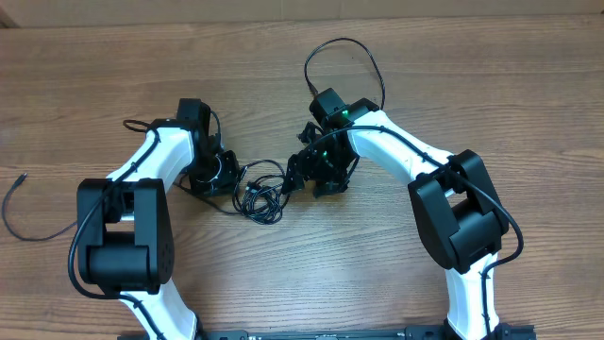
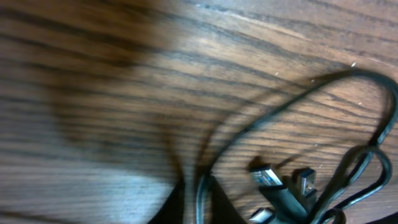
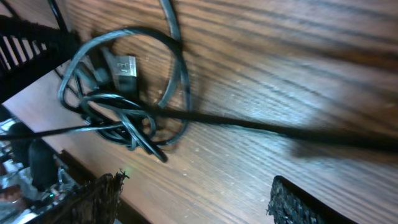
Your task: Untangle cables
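The cables [image 1: 262,196] lie as a small tangle of thin black loops on the wood between my two grippers. My left gripper [image 1: 231,178] sits at the tangle's left edge. In the left wrist view its dark fingers [image 2: 221,205] are shut on one strand of cable [image 2: 200,190] that arcs away to the right above several USB plugs [image 2: 268,177]. My right gripper [image 1: 300,178] stands at the tangle's right edge. In the right wrist view it [image 3: 199,199] is open over bare wood, with the looped bundle [image 3: 124,102] ahead and one straight strand [image 3: 249,124] stretched across.
Another thin black cable [image 1: 14,203] lies loose near the table's left edge. A black cord [image 1: 344,52] loops above the right arm's wrist. Both white arms [image 1: 415,156] reach in from the near edge.
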You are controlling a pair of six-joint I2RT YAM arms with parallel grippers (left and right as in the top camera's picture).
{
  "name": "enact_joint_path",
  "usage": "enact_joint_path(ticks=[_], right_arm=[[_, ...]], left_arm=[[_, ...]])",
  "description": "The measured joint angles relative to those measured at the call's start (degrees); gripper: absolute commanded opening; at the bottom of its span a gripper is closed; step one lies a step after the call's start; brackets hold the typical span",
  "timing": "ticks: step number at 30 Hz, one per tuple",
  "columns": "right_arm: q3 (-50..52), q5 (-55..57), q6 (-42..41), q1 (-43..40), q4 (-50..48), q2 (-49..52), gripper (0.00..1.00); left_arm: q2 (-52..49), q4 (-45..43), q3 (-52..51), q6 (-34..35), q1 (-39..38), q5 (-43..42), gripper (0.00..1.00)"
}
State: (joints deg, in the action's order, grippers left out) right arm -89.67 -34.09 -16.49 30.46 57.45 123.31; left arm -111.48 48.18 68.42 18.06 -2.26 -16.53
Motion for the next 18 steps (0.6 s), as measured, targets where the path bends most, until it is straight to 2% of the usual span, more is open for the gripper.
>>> enact_joint_path(ticks=[8,18], right_arm=[[0.0,0.7,3.6,-0.9,0.8,0.0,0.75],[0.0,-14.9,22.9,-1.2,4.7,0.0,0.78]], left_arm=[[-1.9,2.1,1.5,-0.8,0.8,-7.7,0.04],[-3.1,13.5,11.8,-9.7,3.6,-20.9,0.04]])
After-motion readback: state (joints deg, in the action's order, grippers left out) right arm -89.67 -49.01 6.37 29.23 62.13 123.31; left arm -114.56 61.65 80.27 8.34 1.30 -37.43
